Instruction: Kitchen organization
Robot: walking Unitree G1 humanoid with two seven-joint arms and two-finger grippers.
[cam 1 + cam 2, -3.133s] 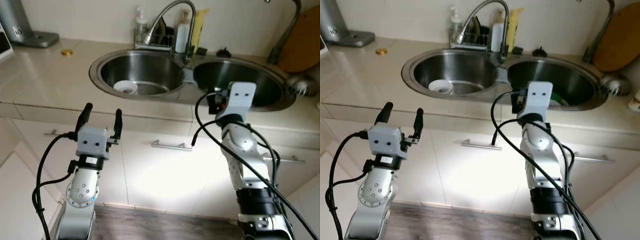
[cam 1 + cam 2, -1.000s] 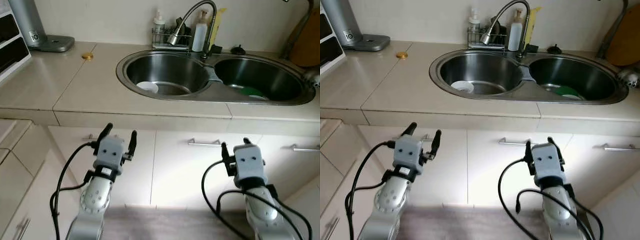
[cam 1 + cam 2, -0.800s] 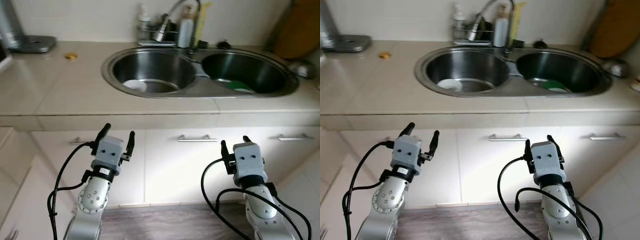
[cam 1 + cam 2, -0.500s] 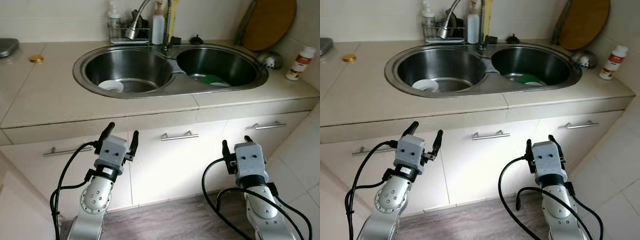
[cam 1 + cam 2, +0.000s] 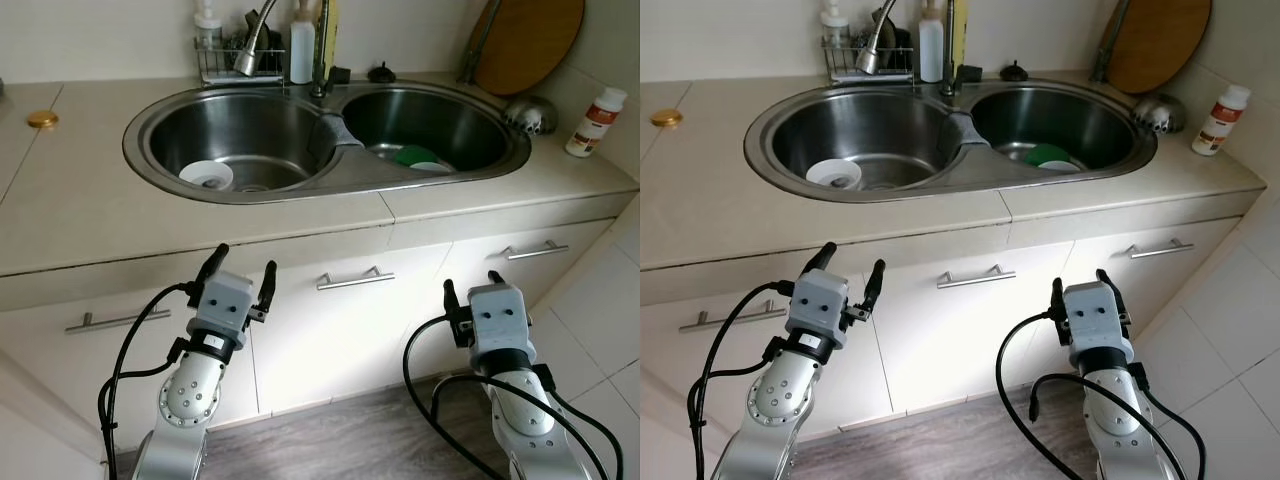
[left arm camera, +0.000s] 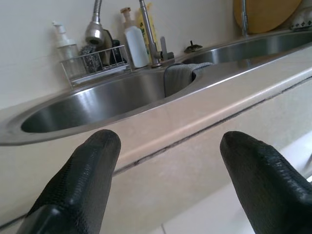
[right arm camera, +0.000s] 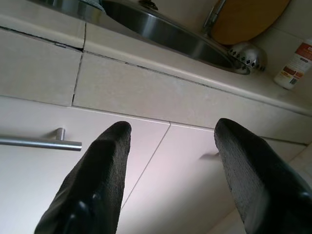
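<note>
Cabinets [image 5: 350, 300] fill the space in front of me, under a counter with a double sink [image 5: 330, 140]. From my head I see a white bowl [image 5: 206, 175] in the sink's left basin and a green dish [image 5: 414, 157] in the right one. A wooden board [image 5: 530, 45] leans at the back wall, a bottle [image 5: 592, 122] stands on the counter near it. My left gripper [image 5: 240, 275] and right gripper [image 5: 470, 287] both hang low before the cabinet doors, holding nothing.

My left wrist shows 2 fingers [image 6: 83, 180] spread apart below the counter edge. My right wrist shows fingers [image 7: 97, 180] parted too, facing a drawer handle [image 7: 41, 142].
</note>
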